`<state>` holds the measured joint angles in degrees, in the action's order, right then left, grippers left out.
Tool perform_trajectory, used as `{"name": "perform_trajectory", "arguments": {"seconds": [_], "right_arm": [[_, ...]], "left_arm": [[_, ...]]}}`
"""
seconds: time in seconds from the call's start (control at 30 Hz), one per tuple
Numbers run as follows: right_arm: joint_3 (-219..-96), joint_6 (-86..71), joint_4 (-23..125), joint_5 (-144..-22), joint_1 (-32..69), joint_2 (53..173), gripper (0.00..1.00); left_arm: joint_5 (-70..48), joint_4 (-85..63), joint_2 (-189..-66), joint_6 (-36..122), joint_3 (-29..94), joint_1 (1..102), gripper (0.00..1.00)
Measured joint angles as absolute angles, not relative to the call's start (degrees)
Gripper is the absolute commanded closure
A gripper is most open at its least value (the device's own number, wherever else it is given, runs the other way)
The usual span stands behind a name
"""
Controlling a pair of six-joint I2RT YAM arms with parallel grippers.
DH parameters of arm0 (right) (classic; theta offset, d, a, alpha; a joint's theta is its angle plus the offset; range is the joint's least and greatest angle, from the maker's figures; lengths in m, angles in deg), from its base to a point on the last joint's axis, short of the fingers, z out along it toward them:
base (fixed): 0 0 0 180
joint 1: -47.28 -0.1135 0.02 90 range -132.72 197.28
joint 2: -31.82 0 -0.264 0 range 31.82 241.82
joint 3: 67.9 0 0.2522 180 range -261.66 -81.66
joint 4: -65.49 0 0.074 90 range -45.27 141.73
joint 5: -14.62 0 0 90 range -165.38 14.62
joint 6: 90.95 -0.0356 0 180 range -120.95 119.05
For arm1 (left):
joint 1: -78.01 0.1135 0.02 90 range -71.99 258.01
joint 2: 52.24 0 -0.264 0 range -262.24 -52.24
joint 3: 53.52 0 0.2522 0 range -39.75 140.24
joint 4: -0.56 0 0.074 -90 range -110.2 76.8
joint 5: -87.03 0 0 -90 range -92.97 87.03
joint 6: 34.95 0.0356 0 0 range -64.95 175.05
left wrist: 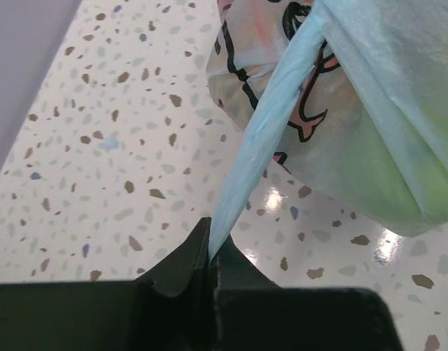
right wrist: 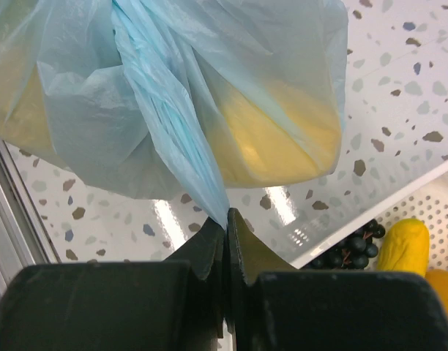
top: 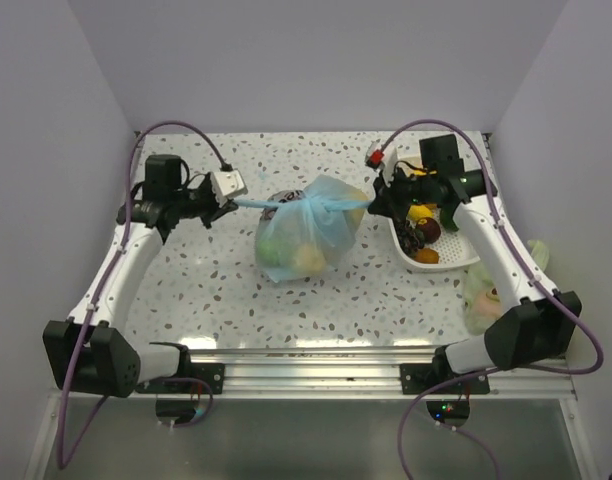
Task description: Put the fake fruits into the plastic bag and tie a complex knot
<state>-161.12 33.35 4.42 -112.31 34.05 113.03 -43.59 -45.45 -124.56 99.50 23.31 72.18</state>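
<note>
The light-blue plastic bag (top: 304, 232) sits mid-table with yellow and green fake fruits showing through it. Its handle strips cross in a small knot (top: 297, 203) on top. My left gripper (top: 226, 205) is shut on the left handle strip (left wrist: 260, 139), pulled taut to the left. My right gripper (top: 374, 203) is shut on the right handle strip (right wrist: 176, 139), pulled taut to the right. In the left wrist view the bag (left wrist: 370, 110) shows cartoon prints. In the right wrist view the bag (right wrist: 282, 110) shows a yellow fruit inside. More fruits (top: 423, 228) lie in the tray.
A white perforated tray (top: 456, 268) at the right holds dark grapes (right wrist: 353, 251), a yellow fruit (right wrist: 403, 241) and an orange one. A pale green bag (top: 483, 293) lies beyond the tray at the right edge. Walls close in the table on three sides.
</note>
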Motion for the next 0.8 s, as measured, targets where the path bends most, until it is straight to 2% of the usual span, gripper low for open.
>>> {"name": "perform_trajectory", "arguments": {"seconds": [0.2, 0.4, 0.57, 0.6, 0.7, 0.73, 0.77, 0.8], "right_arm": [[-171.5, 27.3, 6.2, -106.2, 28.0, 121.9, 1.00], [-180.6, 21.4, 9.3, -103.3, 24.0, 137.0, 1.00], [-181.9, 17.9, 12.6, -103.3, 23.5, 142.1, 0.99], [-181.8, 17.1, 13.3, -103.4, 23.4, 142.4, 0.94], [-180.2, 15.1, 15.1, -104.0, 23.3, 142.3, 0.58], [-179.4, 14.5, 15.8, -104.4, 23.3, 142.2, 0.43], [-178.3, 14.3, 16.6, -104.7, 23.3, 142.0, 0.36], [-177.1, 14.0, 16.9, -104.8, 23.3, 141.7, 0.31]], "left_arm": [[-36.9, -45.6, -128.8, 96.3, 31.8, 72.7, 1.00], [-32.3, -45.0, -135.3, 94.6, 32.3, 70.1, 1.00], [-32.3, -42.7, -140.5, 90.9, 32.1, 68.9, 1.00], [-32.3, -42.1, -141.3, 90.2, 32.0, 68.6, 1.00], [-32.3, -41.1, -143.1, 88.5, 31.7, 68.2, 0.85], [-32.3, -41.0, -143.4, 88.1, 31.6, 68.1, 0.71], [-32.3, -41.0, -143.4, 87.8, 31.6, 68.1, 0.62], [-32.3, -40.9, -143.4, 87.0, 31.6, 68.1, 0.46]]}}
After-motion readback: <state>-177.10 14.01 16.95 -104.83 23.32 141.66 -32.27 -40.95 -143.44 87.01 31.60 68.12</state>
